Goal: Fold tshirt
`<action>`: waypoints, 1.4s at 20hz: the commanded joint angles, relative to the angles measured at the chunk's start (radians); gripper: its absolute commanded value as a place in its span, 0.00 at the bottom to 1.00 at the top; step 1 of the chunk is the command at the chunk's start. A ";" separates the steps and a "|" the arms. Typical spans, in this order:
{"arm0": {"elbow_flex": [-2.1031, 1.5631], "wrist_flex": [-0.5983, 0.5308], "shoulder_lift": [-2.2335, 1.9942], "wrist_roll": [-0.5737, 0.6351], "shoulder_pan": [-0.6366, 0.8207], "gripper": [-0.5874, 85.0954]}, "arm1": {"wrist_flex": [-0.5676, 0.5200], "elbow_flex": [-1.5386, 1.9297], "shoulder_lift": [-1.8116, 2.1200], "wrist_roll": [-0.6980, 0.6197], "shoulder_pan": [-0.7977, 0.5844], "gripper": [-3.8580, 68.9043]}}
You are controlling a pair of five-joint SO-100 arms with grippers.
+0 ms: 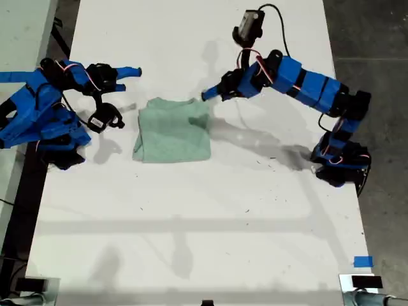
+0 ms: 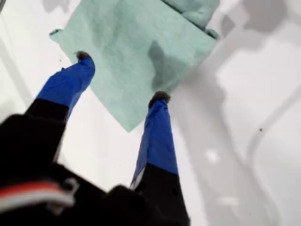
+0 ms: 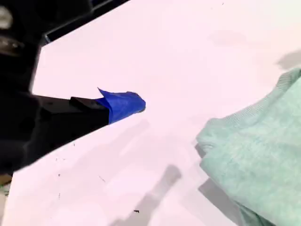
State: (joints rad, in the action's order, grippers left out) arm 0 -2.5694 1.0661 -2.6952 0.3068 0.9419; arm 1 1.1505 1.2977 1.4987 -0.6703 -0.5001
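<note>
Surface: white table (image 1: 191, 210), with grey floor showing past its edge on the exterior view's right. One arm stands at each side of the table in the exterior view.

Tshirt (image 1: 172, 131): pale mint green, folded into a compact, roughly square bundle. It lies flat on the table in the upper middle of the exterior view, between the two arms. Its upper edge is slightly rumpled and a folded layer is visible there.

My first gripper (image 1: 209, 95): on the arm at the exterior view's right, which reaches in toward the bundle's upper corner on that side. In the first wrist view its two blue fingers (image 2: 157, 136) are spread moderately apart over one corner of the cloth, with nothing held between them. The tips do not touch the fabric.

My second gripper (image 1: 131, 71): on the arm at the exterior view's left, near the tshirt but clear of it. The second wrist view shows only one blue finger (image 3: 124, 104) above bare table, with the cloth edge off to one side. The jaws are open, but I cannot tell how wide.

Small blue tape mark (image 1: 362, 261) on the table in the exterior view's lower right.
</note>
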 commanded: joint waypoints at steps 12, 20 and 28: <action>-0.367 -0.285 -0.141 -0.209 -0.422 0.01 | -0.106 1.401 1.180 0.426 0.221 0.04; -0.618 -0.046 -0.792 -0.331 -0.571 0.01 | 0.109 1.772 1.885 0.630 0.331 0.04; -0.614 0.021 -0.902 -0.360 -0.715 0.20 | 0.103 1.773 1.982 0.483 0.305 0.10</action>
State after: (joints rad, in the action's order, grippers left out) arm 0 -3.1799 1.0861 -3.4898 -0.0399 0.2915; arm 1 1.2257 3.0741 3.3732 -0.0445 -0.1810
